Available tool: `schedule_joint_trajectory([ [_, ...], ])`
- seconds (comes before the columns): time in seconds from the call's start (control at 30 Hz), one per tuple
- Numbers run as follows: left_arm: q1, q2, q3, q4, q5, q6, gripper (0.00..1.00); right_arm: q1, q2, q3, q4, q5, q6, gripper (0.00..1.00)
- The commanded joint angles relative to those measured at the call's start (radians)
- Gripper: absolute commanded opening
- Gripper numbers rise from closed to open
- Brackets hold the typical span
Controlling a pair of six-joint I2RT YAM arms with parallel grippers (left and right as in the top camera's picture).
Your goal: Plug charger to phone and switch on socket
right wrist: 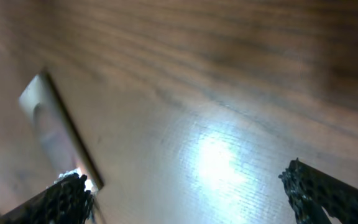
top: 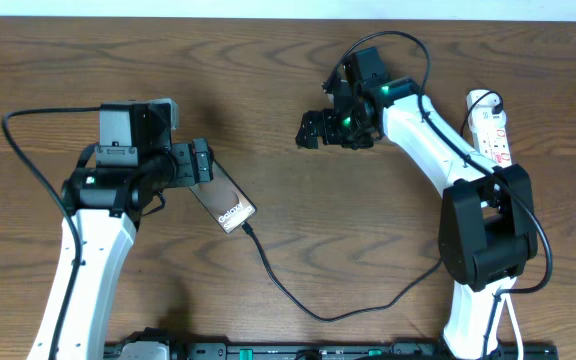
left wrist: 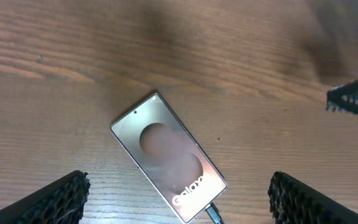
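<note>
Quick look at where things are: the phone (top: 225,204) is lying flat and diagonal on the wooden tabletop (top: 268,60), left of centre, glossy face up, with the white Galaxy lettering at its lower end; the charger (left wrist: 211,214) meets that same end, its small black tip right up against the phone's edge and looking seated in the port; from there the thin cable loops down toward the front of the tabletop, then climbs toward the base of the right arm; the left end effector (top: 200,163) hangs over the phone's upper end, spread wide and gripping nothing; in the left wrist view its 2 fingers (left wrist: 48,202) sit on either side of the phone without touching it; the right end effector (top: 311,131) is out toward the back middle, well apart from the phone, also fully released with nothing between its fingers (right wrist: 328,193); its own view is blurry, but the phone shows at the left edge; the socket (top: 490,125) is the white strip at the far right, partly hidden behind the right arm; can't tell whether its switch is on.
</note>
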Motion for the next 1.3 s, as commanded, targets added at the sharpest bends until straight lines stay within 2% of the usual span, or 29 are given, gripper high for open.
schedule_joint_trajectory([
  [0.0,-0.001,-0.006,0.008,-0.003,-0.013,0.022,0.93,0.001,-0.061,0.109,-0.08,-0.053,-0.077,0.99],
  [0.17,-0.001,-0.003,0.008,-0.003,-0.013,0.022,0.93,-0.006,-0.085,0.359,-0.31,-0.029,-0.194,0.99],
  [0.3,-0.001,-0.003,0.008,-0.003,-0.013,0.022,0.93,-0.053,-0.091,0.577,-0.434,0.092,-0.2,0.99],
  [0.43,-0.001,-0.003,0.008,-0.003,-0.013,0.022,0.93,-0.158,-0.091,0.761,-0.509,0.177,-0.2,0.99],
  [0.57,-0.001,-0.003,0.008,-0.003,-0.013,0.022,0.93,-0.313,-0.091,0.859,-0.569,0.195,-0.201,0.99],
  [0.73,-0.001,-0.003,0.008,-0.003,-0.013,0.022,0.93,-0.545,-0.089,0.853,-0.633,0.195,-0.212,0.99],
  [0.77,-0.001,-0.003,0.008,-0.003,-0.013,0.022,0.93,-0.634,-0.089,0.837,-0.659,0.195,-0.223,0.99],
  [0.93,-0.001,-0.003,0.008,-0.003,-0.013,0.022,0.93,-0.815,-0.089,0.769,-0.665,0.196,-0.302,0.99],
  [1.07,-0.001,-0.003,0.008,-0.003,-0.013,0.022,0.93,-0.904,-0.088,0.642,-0.601,0.192,-0.322,0.99],
  [1.27,-0.001,-0.003,0.008,-0.003,-0.013,0.022,0.93,-0.915,-0.088,0.392,-0.447,0.105,-0.447,0.99],
])
